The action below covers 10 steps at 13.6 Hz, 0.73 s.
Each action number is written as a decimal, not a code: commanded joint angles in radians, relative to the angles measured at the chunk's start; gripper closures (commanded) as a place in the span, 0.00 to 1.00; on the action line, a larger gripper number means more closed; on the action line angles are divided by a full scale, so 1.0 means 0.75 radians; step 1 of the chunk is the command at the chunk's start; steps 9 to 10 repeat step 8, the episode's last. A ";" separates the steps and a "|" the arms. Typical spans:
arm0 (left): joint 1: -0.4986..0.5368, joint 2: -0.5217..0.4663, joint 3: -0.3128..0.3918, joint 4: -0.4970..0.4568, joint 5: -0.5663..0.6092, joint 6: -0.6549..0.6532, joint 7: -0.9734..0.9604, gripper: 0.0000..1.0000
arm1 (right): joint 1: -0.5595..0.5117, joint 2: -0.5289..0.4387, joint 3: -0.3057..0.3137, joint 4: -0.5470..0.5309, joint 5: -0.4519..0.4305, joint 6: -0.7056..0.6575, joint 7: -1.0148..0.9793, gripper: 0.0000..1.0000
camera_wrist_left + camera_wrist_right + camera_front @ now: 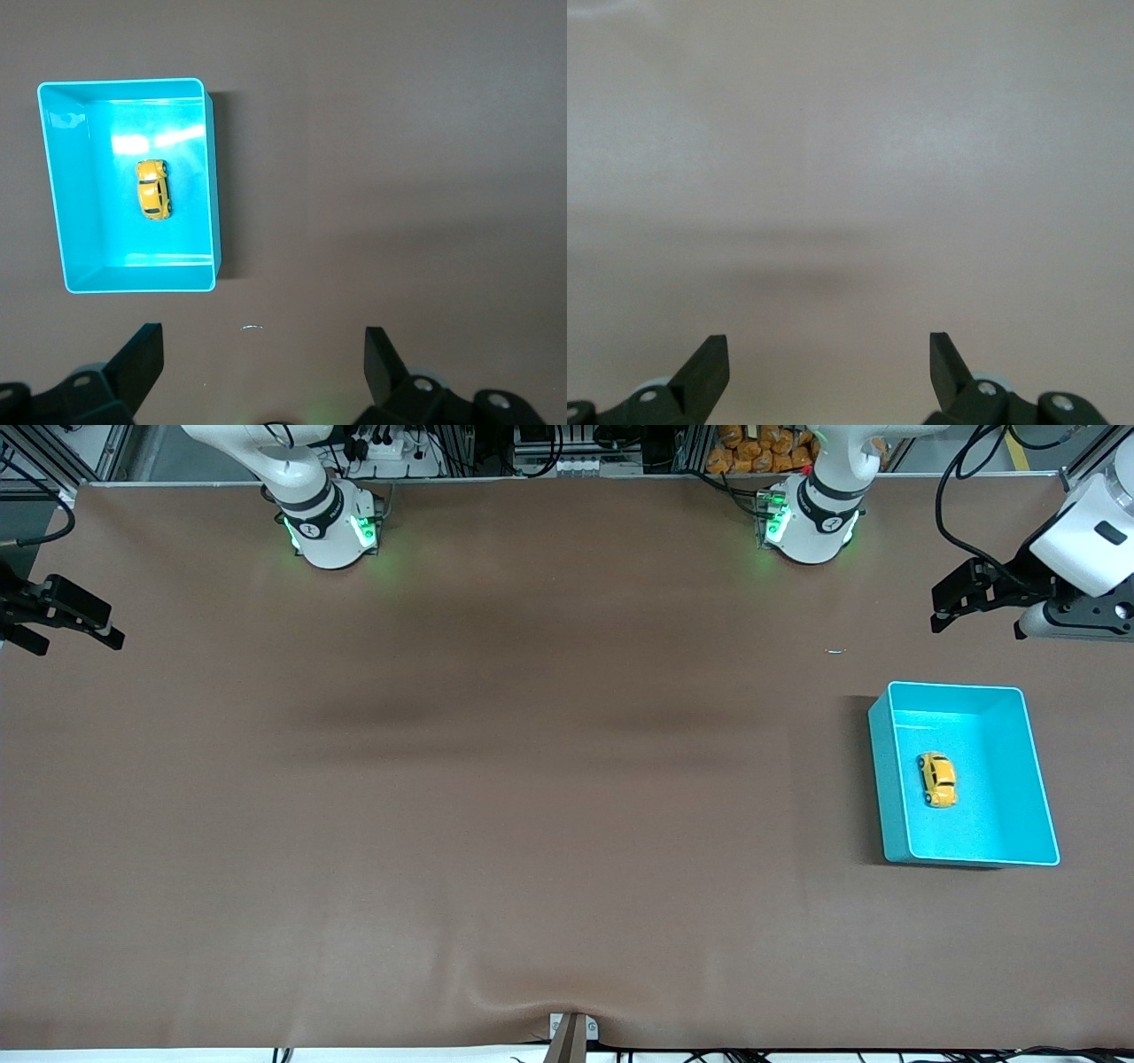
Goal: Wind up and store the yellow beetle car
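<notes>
The yellow beetle car [936,779] is found in the turquoise bin [1036,779], apparently stored, while the left gripper [952,602] and right gripper [66,615] are held wide, empty, at the table's ends.

Turquoise bin [897,779] on brown table [496,797]

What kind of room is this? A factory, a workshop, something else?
Most likely a robotics lab. Two white robot arms are bolted along one edge of a brown table, with cables and metal framing beside their bases. The only things set out are a turquoise bin and a yellow toy car lying in it.
</notes>
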 commanded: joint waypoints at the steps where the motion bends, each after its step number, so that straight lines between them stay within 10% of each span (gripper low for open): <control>1: -0.007 -0.010 0.000 0.023 -0.022 -0.043 0.006 0.00 | -0.015 -0.001 0.010 0.017 -0.021 -0.019 0.022 0.00; 10: -0.009 -0.010 -0.040 0.007 -0.022 -0.058 0.004 0.00 | -0.015 -0.001 0.010 0.017 -0.021 -0.017 0.020 0.00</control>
